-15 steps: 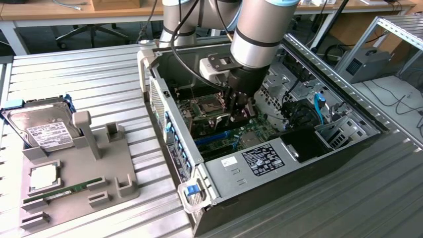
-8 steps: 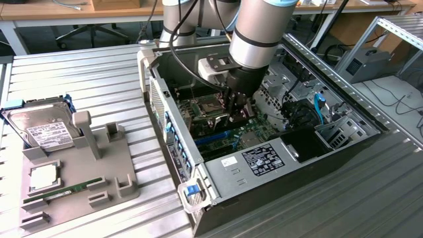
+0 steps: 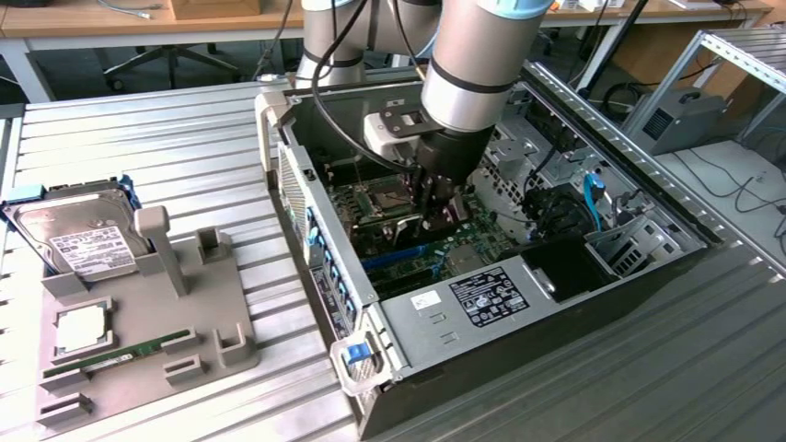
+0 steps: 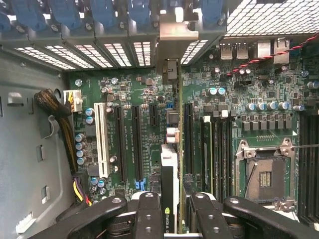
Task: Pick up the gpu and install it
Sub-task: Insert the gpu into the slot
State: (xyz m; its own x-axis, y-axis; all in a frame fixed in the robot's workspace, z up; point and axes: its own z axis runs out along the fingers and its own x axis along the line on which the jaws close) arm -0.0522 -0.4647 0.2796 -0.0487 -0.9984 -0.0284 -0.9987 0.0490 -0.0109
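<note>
My gripper [image 3: 433, 210] reaches down into the open computer case [image 3: 491, 308], over the motherboard. In the wrist view the gripper [image 4: 171, 205] is shut on the gpu [image 4: 170, 167], its black fingers [image 4: 148, 209] pressing on both faces of the card. I see the card edge-on, standing upright over the green motherboard [image 4: 249, 99]. It runs between the long black expansion slots [image 4: 135, 142] and the memory slots. Its silver bracket [image 4: 172, 37] sits at the case's rear slot openings. I cannot tell whether the card's lower edge is seated in a slot.
A white slot [image 4: 102, 142] and a bare CPU socket [image 4: 264, 175] flank the card. Yellow and black cables [image 4: 55, 107] lie by the case wall. On the exterior view's left a grey fixture [image 3: 160, 313] holds a hard drive [image 3: 80, 238] and a green memory stick [image 3: 123, 354].
</note>
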